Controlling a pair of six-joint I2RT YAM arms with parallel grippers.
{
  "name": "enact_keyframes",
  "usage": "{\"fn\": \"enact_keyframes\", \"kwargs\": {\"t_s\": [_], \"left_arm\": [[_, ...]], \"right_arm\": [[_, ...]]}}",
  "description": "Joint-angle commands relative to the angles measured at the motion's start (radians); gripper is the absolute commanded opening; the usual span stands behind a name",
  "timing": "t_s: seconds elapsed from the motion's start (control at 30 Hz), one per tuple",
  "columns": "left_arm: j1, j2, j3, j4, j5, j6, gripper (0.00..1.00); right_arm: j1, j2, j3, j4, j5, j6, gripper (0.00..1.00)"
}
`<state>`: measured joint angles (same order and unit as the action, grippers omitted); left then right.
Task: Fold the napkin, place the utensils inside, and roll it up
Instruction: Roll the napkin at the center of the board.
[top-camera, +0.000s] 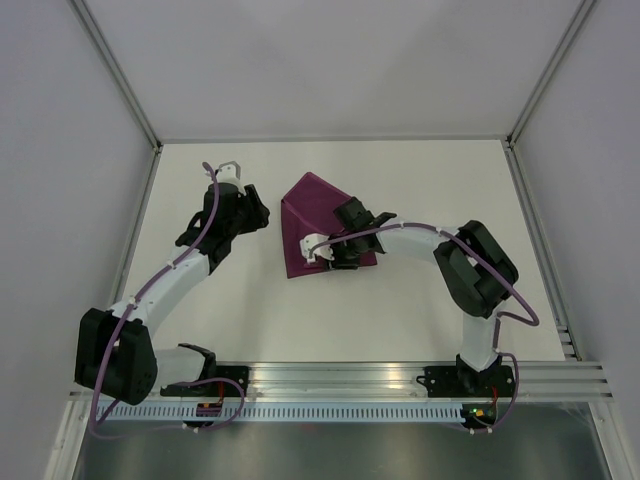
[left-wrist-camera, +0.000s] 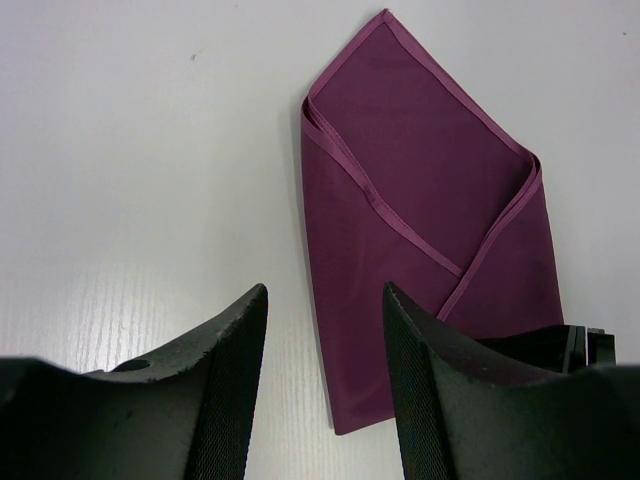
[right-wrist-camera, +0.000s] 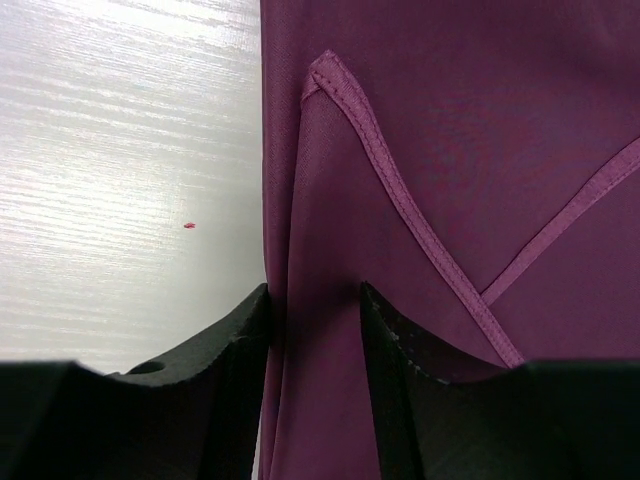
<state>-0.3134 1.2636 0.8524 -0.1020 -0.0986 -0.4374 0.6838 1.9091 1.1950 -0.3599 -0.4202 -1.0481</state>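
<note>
The magenta napkin (top-camera: 305, 205) lies folded on the white table, its hemmed flaps crossing over one another (left-wrist-camera: 420, 200). My left gripper (left-wrist-camera: 325, 292) hovers open just left of it, well above the table; nothing is between its fingers. My right gripper (right-wrist-camera: 313, 290) sits low on the napkin (right-wrist-camera: 450, 130), with its jaws either side of a raised fold along the cloth's edge. That cloth is not yet gripped between the fingers. From above, the right gripper (top-camera: 330, 250) is over the napkin's near edge and the left gripper (top-camera: 262, 215) beside its left side. The utensils are out of view.
White walls (top-camera: 90, 150) close in the table on the left, back and right. A metal rail (top-camera: 400, 375) with both arm bases runs along the near edge. A tiny red speck (right-wrist-camera: 188, 225) lies on the table beside the napkin.
</note>
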Motion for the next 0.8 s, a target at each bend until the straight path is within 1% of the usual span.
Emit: {"fn": "enact_keyframes", "kwargs": {"t_s": [0.0, 0.07, 0.13, 0.27, 0.4, 0.57, 0.77], "left_arm": [[0.007, -0.012, 0.039, 0.022, 0.022, 0.011, 0.55], [0.007, -0.015, 0.040, 0.018, 0.022, 0.014, 0.55], [0.007, -0.021, 0.040, 0.016, 0.023, 0.016, 0.54], [0.007, -0.023, 0.042, 0.010, 0.036, 0.016, 0.54], [0.005, -0.027, 0.043, 0.004, 0.049, 0.019, 0.54], [0.007, -0.058, 0.017, 0.012, 0.060, 0.025, 0.52], [0.007, -0.151, -0.056, 0.070, 0.068, 0.043, 0.51]], "right_arm": [[0.003, 0.047, 0.034, -0.079, 0.009, -0.032, 0.47], [0.005, 0.059, 0.049, -0.099, 0.012, -0.032, 0.46], [0.005, 0.070, 0.067, -0.114, 0.015, -0.033, 0.43], [0.005, 0.105, 0.106, -0.174, 0.023, -0.032, 0.34], [0.005, 0.134, 0.149, -0.234, 0.012, -0.027, 0.29], [0.005, 0.192, 0.239, -0.362, -0.023, -0.030, 0.25], [-0.010, 0.272, 0.357, -0.530, -0.089, -0.041, 0.20]]}}
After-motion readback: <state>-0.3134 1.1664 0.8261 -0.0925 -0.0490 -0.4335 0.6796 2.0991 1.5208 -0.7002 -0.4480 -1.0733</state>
